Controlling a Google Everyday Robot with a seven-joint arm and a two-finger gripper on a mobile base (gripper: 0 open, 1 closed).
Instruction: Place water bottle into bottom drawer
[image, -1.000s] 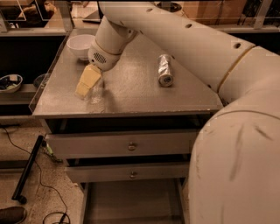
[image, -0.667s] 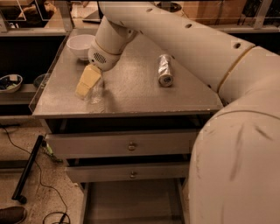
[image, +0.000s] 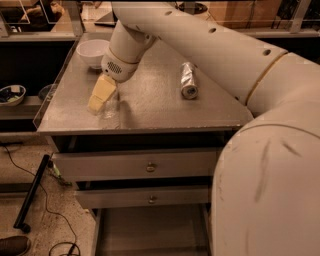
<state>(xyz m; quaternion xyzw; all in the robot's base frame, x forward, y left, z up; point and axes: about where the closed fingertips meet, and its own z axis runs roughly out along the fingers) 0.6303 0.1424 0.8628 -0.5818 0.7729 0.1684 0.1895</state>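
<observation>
Barely begun: gripper (image: 101, 101) down at water bottle (image: 111, 108), above the open bottom drawer (image: 150, 234) (grasp impossible to tell); lift and placing not yet done.

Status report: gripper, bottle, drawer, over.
Gripper at small clear plastic water bottle on tabletop. Wide grey metal bottom drawer open. Silver metallic can lies apart.

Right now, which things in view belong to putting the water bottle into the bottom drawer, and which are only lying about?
For the job: water bottle on the tabletop; bottom drawer, pulled open; hand, down at the bottle.
Lying about: silver can; white bowl; two upper drawers.
</observation>
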